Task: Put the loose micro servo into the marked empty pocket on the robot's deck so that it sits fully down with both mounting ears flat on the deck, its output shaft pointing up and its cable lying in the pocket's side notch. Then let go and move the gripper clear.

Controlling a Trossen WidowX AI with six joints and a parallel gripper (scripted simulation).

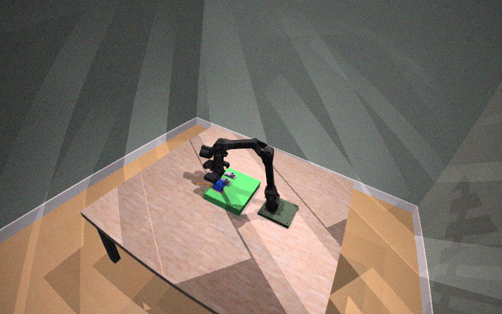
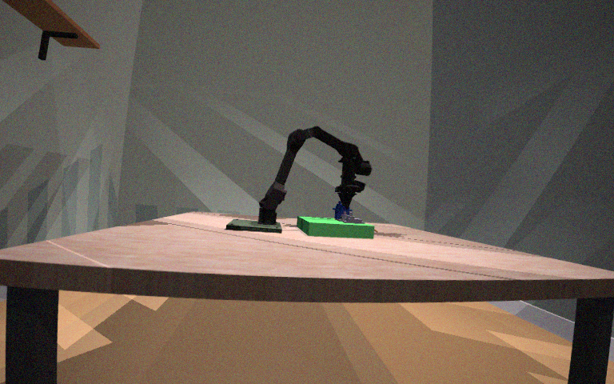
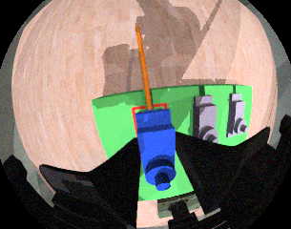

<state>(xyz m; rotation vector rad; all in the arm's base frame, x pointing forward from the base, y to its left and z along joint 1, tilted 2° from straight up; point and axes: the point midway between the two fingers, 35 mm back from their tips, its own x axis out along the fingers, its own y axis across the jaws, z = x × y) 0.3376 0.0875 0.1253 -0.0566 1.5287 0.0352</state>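
Observation:
My gripper (image 3: 155,139) (image 1: 216,179) (image 2: 342,205) is shut on the blue micro servo (image 3: 156,147) (image 1: 218,186) (image 2: 339,210), with its round output shaft toward the wrist camera. The servo hangs upright just above the red-outlined pocket (image 3: 135,111) near the far left edge of the green deck (image 3: 114,124) (image 1: 242,190) (image 2: 334,227). Its orange cable (image 3: 144,67) (image 1: 198,182) runs away from the servo past the deck edge, over the table. The servo body hides most of the pocket.
Two grey servos (image 3: 206,118) (image 3: 236,116) (image 1: 229,174) sit in the deck to the right of the pocket. The arm's dark green base plate (image 1: 278,212) (image 2: 253,226) lies beside the deck on the wooden table (image 1: 176,233).

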